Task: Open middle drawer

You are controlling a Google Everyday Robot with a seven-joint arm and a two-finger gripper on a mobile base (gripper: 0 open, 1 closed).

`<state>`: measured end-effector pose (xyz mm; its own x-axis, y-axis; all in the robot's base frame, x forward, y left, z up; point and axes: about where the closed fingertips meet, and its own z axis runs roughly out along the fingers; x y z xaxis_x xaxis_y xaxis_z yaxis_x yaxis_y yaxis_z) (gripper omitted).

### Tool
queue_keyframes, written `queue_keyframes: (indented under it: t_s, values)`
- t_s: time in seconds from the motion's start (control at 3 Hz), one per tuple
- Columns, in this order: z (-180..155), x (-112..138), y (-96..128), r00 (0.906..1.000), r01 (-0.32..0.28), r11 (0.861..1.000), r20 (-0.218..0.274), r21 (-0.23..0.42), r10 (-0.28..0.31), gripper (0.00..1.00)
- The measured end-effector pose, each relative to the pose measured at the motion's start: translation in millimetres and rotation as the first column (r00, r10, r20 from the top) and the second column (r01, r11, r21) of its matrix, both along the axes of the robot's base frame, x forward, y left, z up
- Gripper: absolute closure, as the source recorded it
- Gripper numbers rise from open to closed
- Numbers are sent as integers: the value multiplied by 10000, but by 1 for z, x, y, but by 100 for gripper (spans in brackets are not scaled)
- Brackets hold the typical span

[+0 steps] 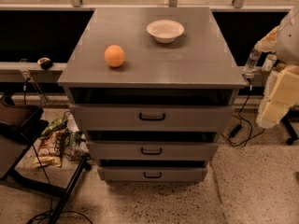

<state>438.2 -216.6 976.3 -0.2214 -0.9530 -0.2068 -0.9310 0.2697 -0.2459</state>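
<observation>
Far left, on the speckled floor: crumpled snack bags point(50, 146) beside a black stand leg point(70, 186), well clear of the job. At centre, a grey metal cabinet point(201, 64), with an orange point(114, 56) left of middle on its top and a white bowl point(165, 30) further back and to the right. Below that, three fronts stacked: the tall top drawer point(201, 118), then the middle drawer point(189, 151), second of the three, directly under it and above the narrow bottom drawer point(182, 174). Appears shut, roughly in line with its neighbours. Probably sheet metal, so stiff and not fragile; likely light and free on runners unless loaded, with no way to see inside. Smooth flat face, nothing to grip there. Best taken by the small black handle point(151, 150) at its centre: a thin bar pull, to be hooked or pinched from the front and drawn straight out and level to avoid binding. Easily mistaken for the wider pull just above. At the right edge, the pale gripper point(270, 112), hanging beside the cabinet's right side, well apart from the handle. Fully open.
</observation>
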Motion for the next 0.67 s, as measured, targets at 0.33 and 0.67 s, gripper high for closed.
queue_keyframes:
  t_s: [0.33,0.67]
  values:
    - [0,0,0,10000,0,10000,0,0,0,0]
    - [-31,3,11,9997,38,9999,-241,131,-35,0]
